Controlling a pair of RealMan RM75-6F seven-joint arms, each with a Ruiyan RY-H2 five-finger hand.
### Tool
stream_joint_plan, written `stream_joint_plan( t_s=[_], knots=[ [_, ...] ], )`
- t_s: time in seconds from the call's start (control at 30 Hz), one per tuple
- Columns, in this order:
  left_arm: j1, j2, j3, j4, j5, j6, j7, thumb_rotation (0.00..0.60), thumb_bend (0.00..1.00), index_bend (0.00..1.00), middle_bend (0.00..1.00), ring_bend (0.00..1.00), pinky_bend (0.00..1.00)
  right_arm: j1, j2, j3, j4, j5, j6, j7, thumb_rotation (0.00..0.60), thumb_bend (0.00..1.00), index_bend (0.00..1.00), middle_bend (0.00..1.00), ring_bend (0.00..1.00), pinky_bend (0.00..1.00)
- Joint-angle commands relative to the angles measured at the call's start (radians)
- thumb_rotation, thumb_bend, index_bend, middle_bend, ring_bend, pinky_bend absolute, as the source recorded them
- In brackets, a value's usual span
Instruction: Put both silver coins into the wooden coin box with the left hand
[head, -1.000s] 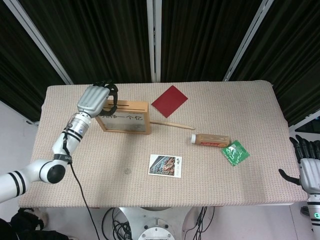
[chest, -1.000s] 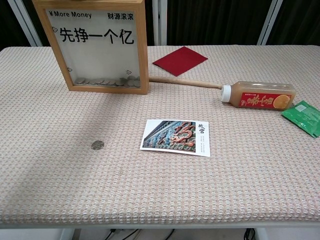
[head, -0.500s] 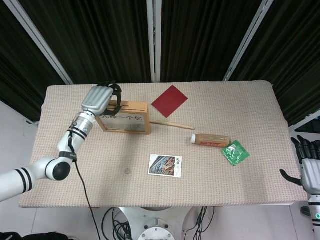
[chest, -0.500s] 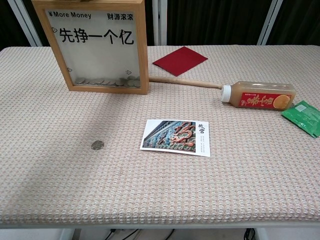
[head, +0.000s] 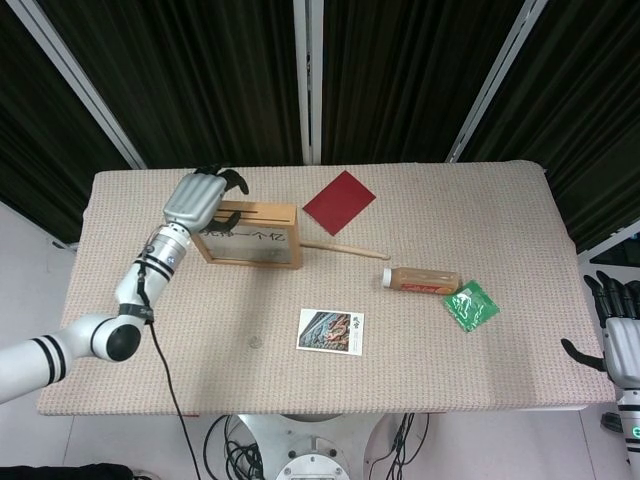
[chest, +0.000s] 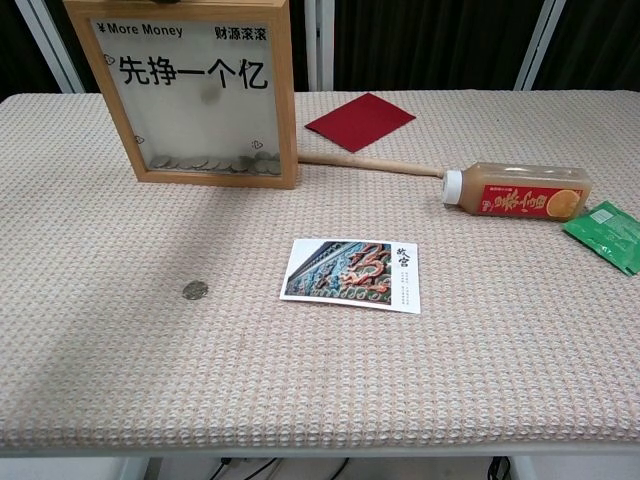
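The wooden coin box (head: 250, 233) stands upright at the back left, and several coins lie at the bottom behind its pane (chest: 210, 163). A faint grey blur (chest: 210, 96) shows behind the upper pane. My left hand (head: 198, 196) hovers over the box's top left edge, fingers lifted apart from the thumb, and I see nothing between them. One silver coin (head: 256, 342) (chest: 195, 290) lies on the cloth in front of the box, left of the postcard. My right hand (head: 620, 335) hangs off the table's right edge with its fingers spread, holding nothing.
A postcard (chest: 352, 275) lies at the front centre. A red card (chest: 359, 121), a wooden stick (chest: 370, 164), a juice bottle on its side (chest: 518, 191) and a green packet (chest: 607, 232) lie to the right of the box.
My left hand's fingers, curled over the box's top slot before, have lifted and spread. A grey blur has appeared behind the pane. The coin on the cloth has not moved.
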Motion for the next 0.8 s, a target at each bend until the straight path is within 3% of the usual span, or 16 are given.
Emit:
stream_joint_plan(
  t_s=[0.03, 0.2, 0.33, 0.53, 0.67, 0.8],
  knots=[
    [0.006, 0.004, 0.002, -0.007, 0.011, 0.02, 0.002, 0.6, 0.43, 0.16, 0.24, 0.09, 0.16, 0.0, 0.0, 0.0, -0.001, 0.0, 0.0, -0.001, 0.6, 0.12, 0.0, 0.0, 0.0, 0.0],
    [0.051, 0.036, -0.006, -0.101, 0.088, 0.154, 0.013, 0.6, 0.43, 0.17, 0.24, 0.09, 0.16, -0.002, 0.004, 0.001, -0.004, -0.002, 0.006, 0.001, 0.6, 0.12, 0.0, 0.0, 0.0, 0.0],
    [0.142, 0.096, 0.034, -0.237, 0.247, 0.294, 0.008, 0.6, 0.43, 0.24, 0.25, 0.1, 0.2, -0.005, 0.009, 0.003, -0.001, 0.003, 0.009, 0.008, 0.6, 0.12, 0.0, 0.0, 0.0, 0.0],
    [0.333, 0.178, 0.186, -0.368, 0.534, 0.477, -0.031, 0.6, 0.42, 0.29, 0.26, 0.11, 0.23, -0.008, 0.018, 0.008, -0.004, 0.002, 0.018, 0.012, 0.6, 0.12, 0.0, 0.0, 0.0, 0.0],
    [0.45, 0.162, 0.293, -0.345, 0.665, 0.565, -0.081, 0.6, 0.4, 0.33, 0.29, 0.15, 0.24, -0.008, 0.025, 0.008, -0.024, -0.013, 0.033, 0.001, 0.6, 0.12, 0.0, 0.0, 0.0, 0.0],
    [0.526, 0.112, 0.355, -0.282, 0.731, 0.612, -0.129, 0.6, 0.33, 0.34, 0.3, 0.15, 0.24, -0.011, 0.028, 0.005, -0.042, -0.024, 0.045, -0.014, 0.6, 0.12, 0.0, 0.0, 0.0, 0.0]
  ],
)
